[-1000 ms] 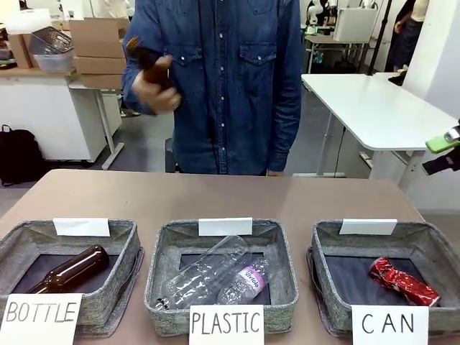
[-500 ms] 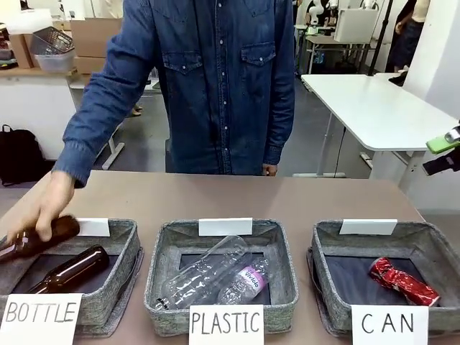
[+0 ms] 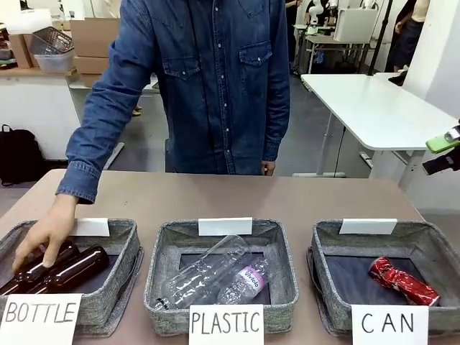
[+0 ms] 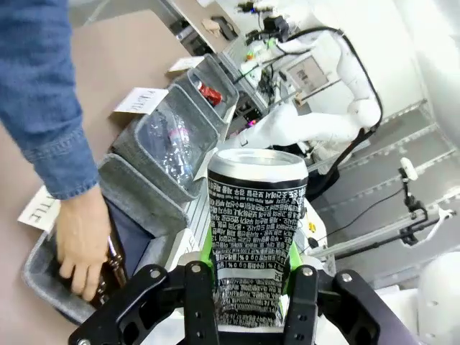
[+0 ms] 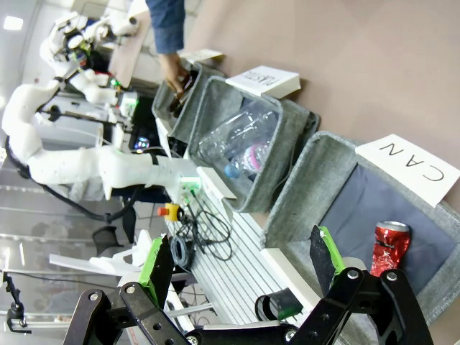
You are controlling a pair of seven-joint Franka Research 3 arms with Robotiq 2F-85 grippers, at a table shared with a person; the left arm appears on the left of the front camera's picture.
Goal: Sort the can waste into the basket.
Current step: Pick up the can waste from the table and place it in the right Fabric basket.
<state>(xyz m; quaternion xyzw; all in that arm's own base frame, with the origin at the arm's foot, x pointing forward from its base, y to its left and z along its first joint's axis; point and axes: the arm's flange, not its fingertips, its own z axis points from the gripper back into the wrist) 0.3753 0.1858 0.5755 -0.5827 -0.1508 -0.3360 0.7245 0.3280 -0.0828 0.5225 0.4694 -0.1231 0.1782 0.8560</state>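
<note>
— Left gripper (image 4: 249, 282), what has it got?
— It is clamped on the black can (image 4: 255, 215), green pads pressed against both sides of the can's lower half. The can stands upright between the fingers, silver rim on top, white print all over it.
— How far is that from the CAN basket (image 3: 323, 241)?
— Well apart. From the left wrist, the CAN basket (image 4: 219, 79) is the farthest of the three baskets in the row.
— And the right gripper (image 5: 241, 255)?
— Its jaws are spread wide with nothing between them. From its wrist camera, the CAN basket (image 5: 302, 187) lies below it, beyond the fingertips. From the front, the right gripper (image 3: 445, 149) hangs above and to the right of that basket, at the picture's edge.
— Anything inside the CAN basket?
— The red can (image 3: 402, 282) lies on its side on the dark base, toward the basket's right half. A white card (image 3: 389, 325) reading CAN leans on the near wall.
— What sits beside it?
— Next to it, on the robot's left, is the PLASTIC basket (image 3: 159, 287) with clear bottles (image 3: 208, 277). One further over is the BOTTLE basket (image 3: 121, 284), where the person's hand (image 3: 43, 241) rests on the brown bottles (image 3: 72, 267).
</note>
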